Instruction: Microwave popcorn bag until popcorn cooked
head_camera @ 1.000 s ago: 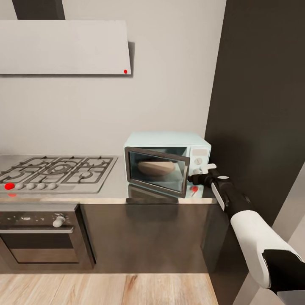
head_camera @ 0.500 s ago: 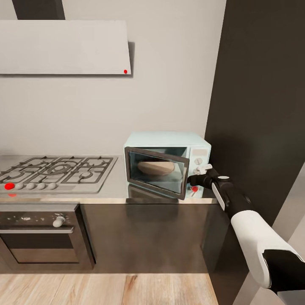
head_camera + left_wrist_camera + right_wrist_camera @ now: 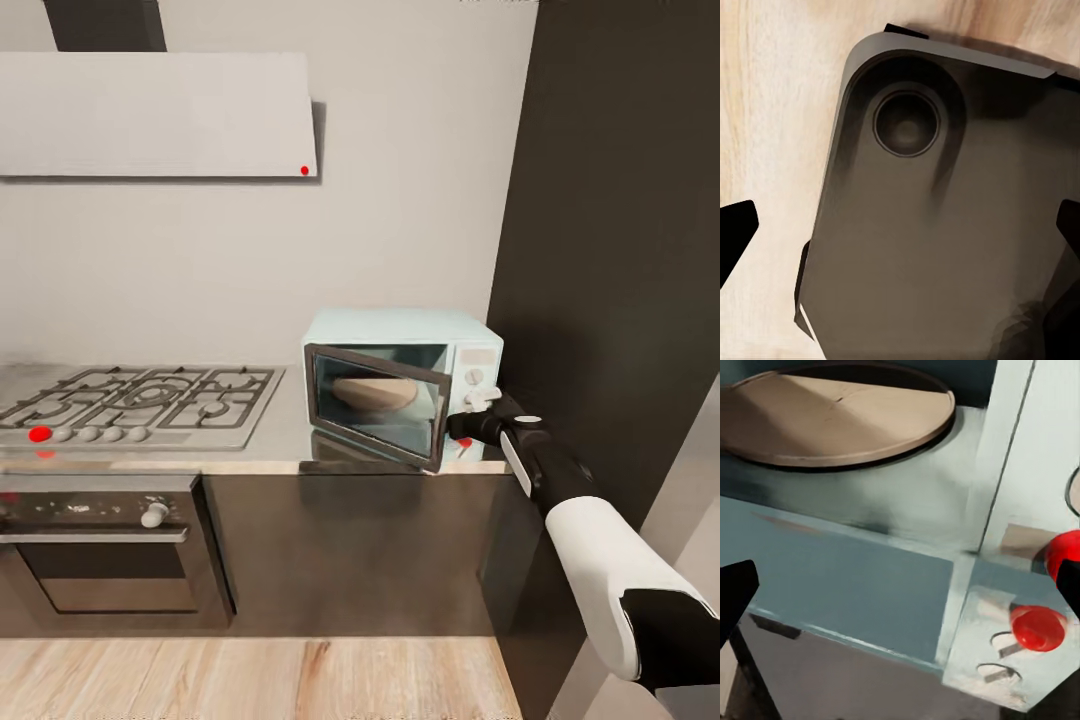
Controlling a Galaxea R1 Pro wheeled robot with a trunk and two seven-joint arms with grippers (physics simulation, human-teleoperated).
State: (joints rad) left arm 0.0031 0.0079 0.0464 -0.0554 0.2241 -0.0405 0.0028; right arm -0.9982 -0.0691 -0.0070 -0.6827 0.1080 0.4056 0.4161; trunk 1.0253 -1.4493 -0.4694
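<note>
- The whole scene has slid slightly rightward since a moment ago, so the camera turned; the microwave [image 3: 402, 385] sits as before on the grey surface [image 3: 270, 440], door ajar.
- The right tool [image 3: 472, 415] stays at the control panel's lower edge, arm stretched forward from low right; I cannot tell whether its fingers are spread.
- Through the door glass a tan round shape shows; the popcorn bag itself can't be made out.
- The left tool's [image 3: 900, 240] dark fingertips stand wide apart over the robot's grey base [image 3: 937, 225] and wood floor [image 3: 772, 112].

Microwave [image 3: 400, 330] pale blue, dark glass door with grey frame, tan round plate [image 3: 832, 412] inside. Countertop [image 3: 285, 440] glossy grey over dark cabinets [image 3: 350, 550]. Hob [image 3: 140, 400] steel, one red knob [image 3: 40, 434]. Floor [image 3: 250, 680] light wood grain.
</note>
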